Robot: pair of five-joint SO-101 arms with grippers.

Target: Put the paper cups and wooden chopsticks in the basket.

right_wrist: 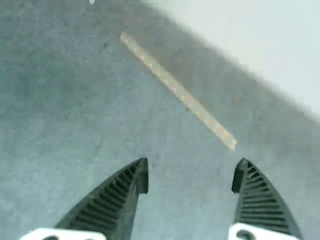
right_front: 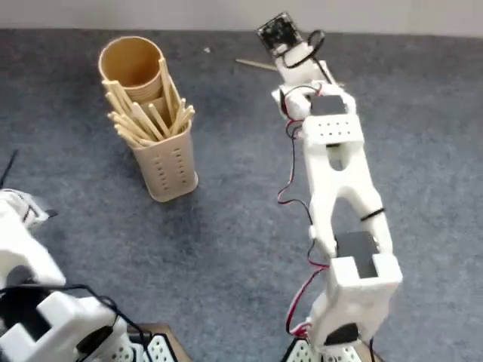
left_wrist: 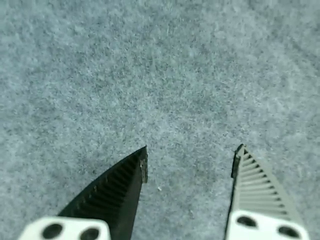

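White arm links loom at the bottom edge of the high view. The right arm (right_front: 339, 173) stretches from there to the upper centre of the frame, and the left arm (right_front: 30, 302) sits folded in the lower left corner.

The right pincer (right_wrist: 192, 172) hangs wide open and holds nothing. Its tips are poised over the grey bench (right_front: 226, 249), just short of a loose chopstick (right_wrist: 177, 90) that lies flat near the bench's far edge, at the top centre of the high view.

The left pincer (left_wrist: 192, 160) is also spread wide and empty, with only bench surface between its toothed fingers.

In the upper left of the high view stands the basket (right_front: 172, 170), a tall perforated holder. It carries stacked cups (right_front: 134, 64) and a bundle of chopsticks (right_front: 147, 117) that lean out over its rim. It stands well apart from both arms.
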